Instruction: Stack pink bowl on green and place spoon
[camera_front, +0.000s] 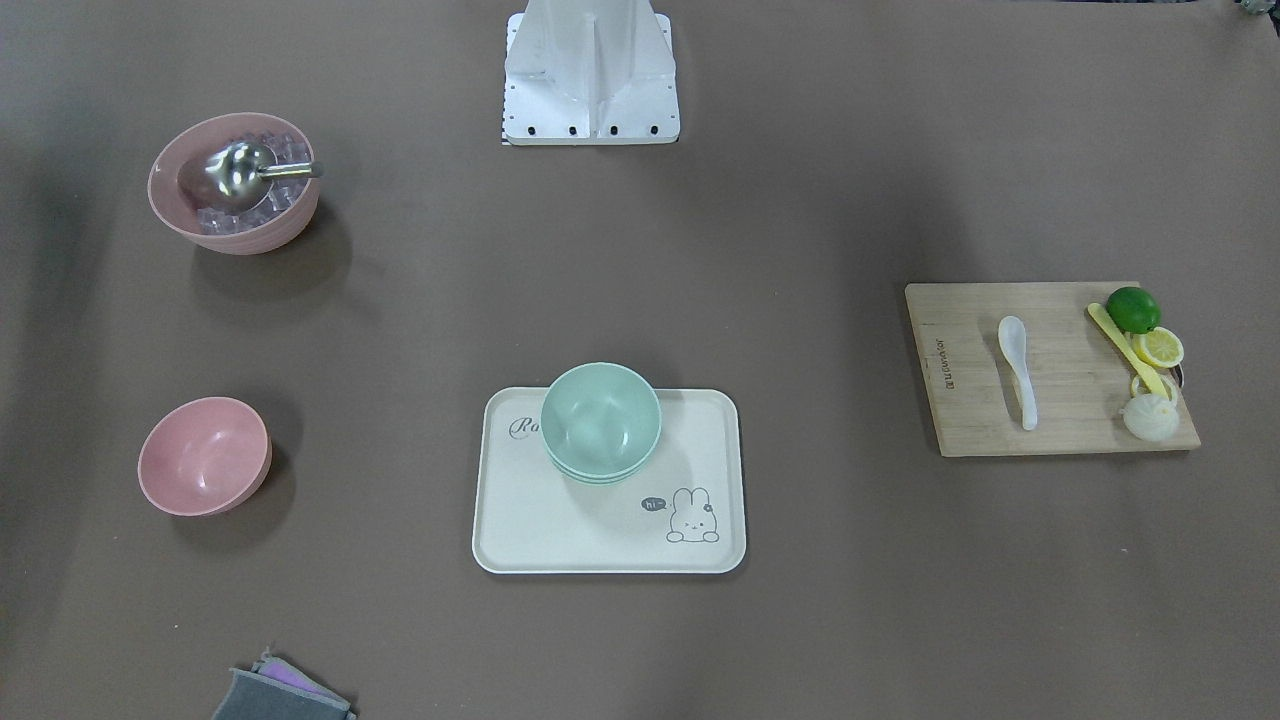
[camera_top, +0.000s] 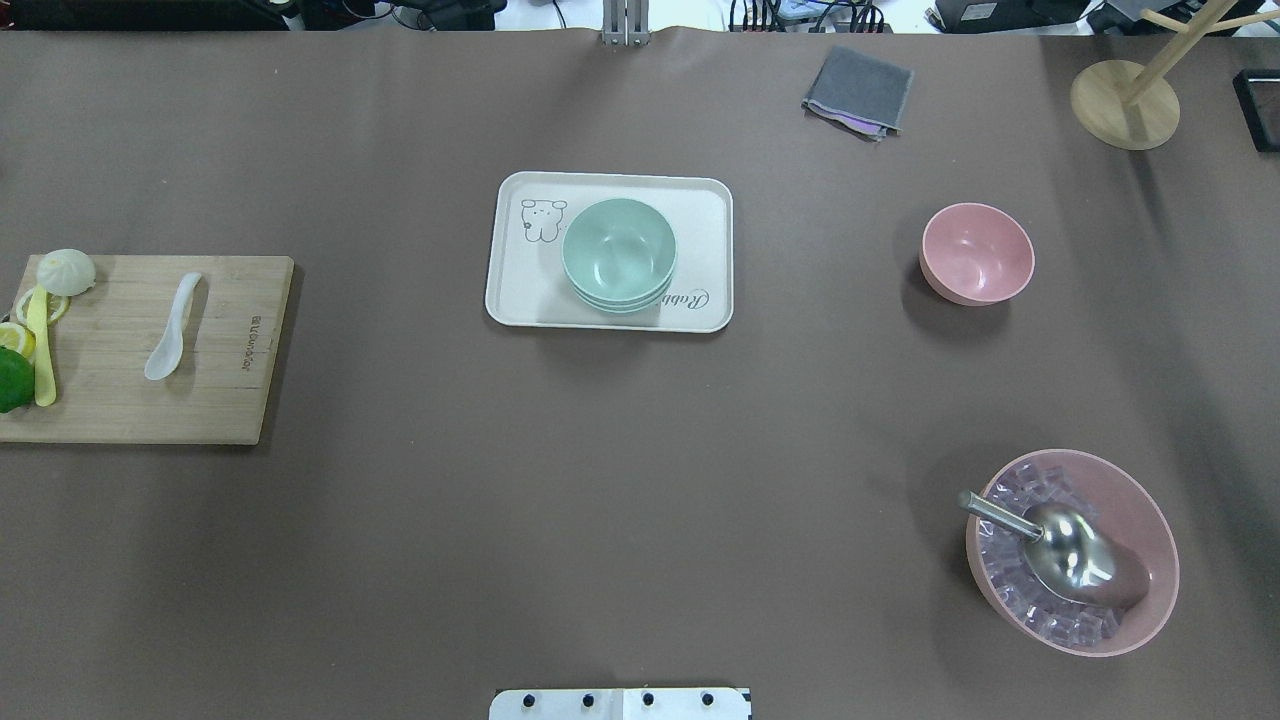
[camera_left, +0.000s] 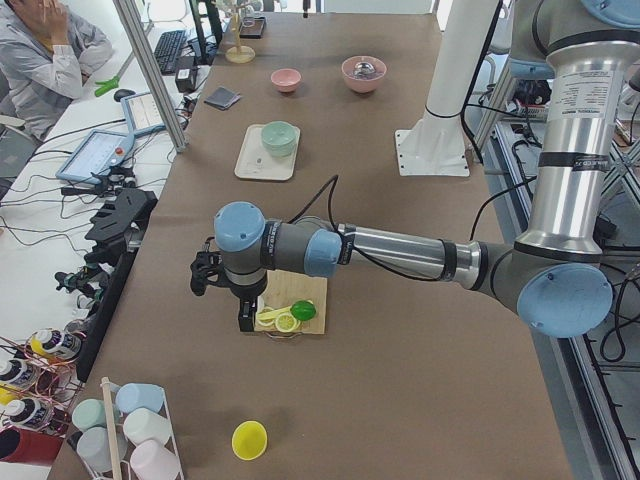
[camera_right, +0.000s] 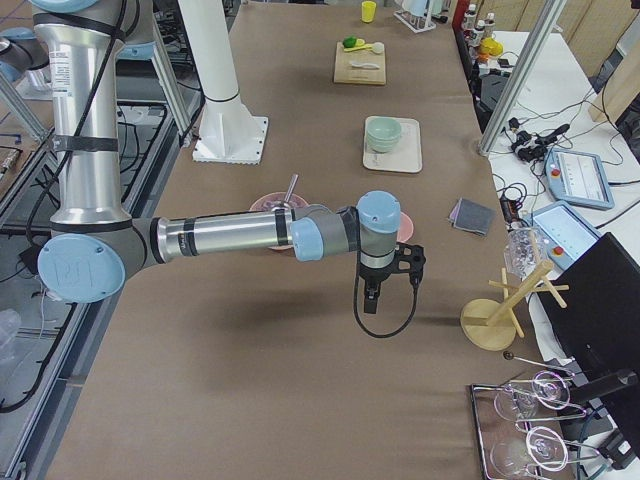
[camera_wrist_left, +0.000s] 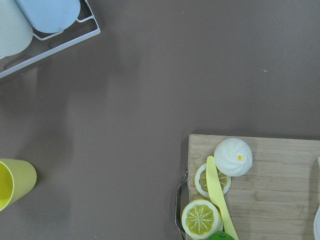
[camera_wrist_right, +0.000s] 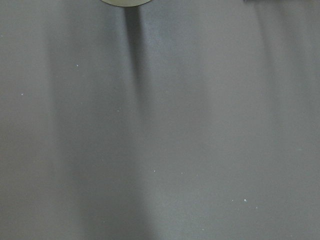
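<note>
From overhead, we see the pink bowl (camera_top: 977, 252) at three o'clock from the green bowl (camera_top: 619, 252), the spoon (camera_top: 174, 327) at nine. Whether the left gripper (camera_left: 244, 318) or the right gripper (camera_right: 369, 296) is parted, we cannot tell.

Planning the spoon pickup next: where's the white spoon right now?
Overhead view: the white spoon lies on the wooden cutting board at the view's far left, right of the yellow utensil.

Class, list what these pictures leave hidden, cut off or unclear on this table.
1. Left fingers: shown only in the left side view; open or shut, cannot tell.
2. Right fingers: only in the right side view, small; again, open or shut, cannot tell.
3. Green bowl: overhead, the top bowl hides how many are nested beneath.
4. Lime: overhead, cut off by the left edge.
</note>
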